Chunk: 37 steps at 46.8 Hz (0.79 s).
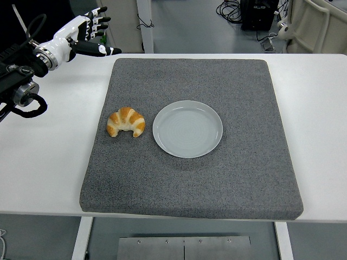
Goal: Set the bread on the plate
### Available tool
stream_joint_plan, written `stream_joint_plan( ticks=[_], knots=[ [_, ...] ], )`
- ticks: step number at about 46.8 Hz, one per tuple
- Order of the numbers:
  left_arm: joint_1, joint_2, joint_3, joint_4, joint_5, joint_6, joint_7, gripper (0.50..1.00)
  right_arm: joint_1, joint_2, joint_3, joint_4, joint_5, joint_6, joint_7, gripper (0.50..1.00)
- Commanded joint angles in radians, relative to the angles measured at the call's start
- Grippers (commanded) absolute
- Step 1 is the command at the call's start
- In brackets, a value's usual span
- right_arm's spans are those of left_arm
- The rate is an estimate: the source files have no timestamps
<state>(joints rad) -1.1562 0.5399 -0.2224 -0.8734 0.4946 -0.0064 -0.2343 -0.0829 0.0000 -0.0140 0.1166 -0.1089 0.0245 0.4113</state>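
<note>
- Head view, working arm: the left hand [87, 33] hangs over the table's far left corner, fingers spread and straight, gripping nothing. Its black forearm enters from the picture's left edge. The right hand does not show.
- Head view, bread: a croissant [126, 122] lies on the grey foam mat [217, 184], well apart from the hand, nearer the table's front edge and further toward the table's middle than the fingertips. It lies flat, its curved back toward the far side and both tips toward the near side.
- Head view, target: the round grey plate [187, 129] sits bare on the mat, just beside the croissant on the side away from the hand, with a narrow strip of mat between them.
- Step in hand: as I judge it, the reach phase. Nothing is grasped and the bread is untouched, so the task is barely begun.
- Next move: the hand would need to travel down and toward the near edge until it is over the croissant, then lower with fingers spread wide enough to straddle the pastry's body and close gently, since flaky bread will likely crush or slip.
- After that: a short lift and a small carry away from the arm's side should bring it over the plate for release.
</note>
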Motion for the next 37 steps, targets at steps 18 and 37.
stream_joint_plan(
  ticks=[18, 37],
  knots=[
    [-0.014, 0.040, 0.115, -0.061, 0.099, 0.000, 0.000, 0.975, 0.000, 0.000, 0.000, 0.000, 0.000, 0.000, 0.000, 1.000],
    [-0.011, 0.169, 0.164, -0.318, 0.420, -0.012, 0.003, 0.969, 0.000, 0.000, 0.000, 0.000, 0.000, 0.000, 0.000, 1.000]
  ],
)
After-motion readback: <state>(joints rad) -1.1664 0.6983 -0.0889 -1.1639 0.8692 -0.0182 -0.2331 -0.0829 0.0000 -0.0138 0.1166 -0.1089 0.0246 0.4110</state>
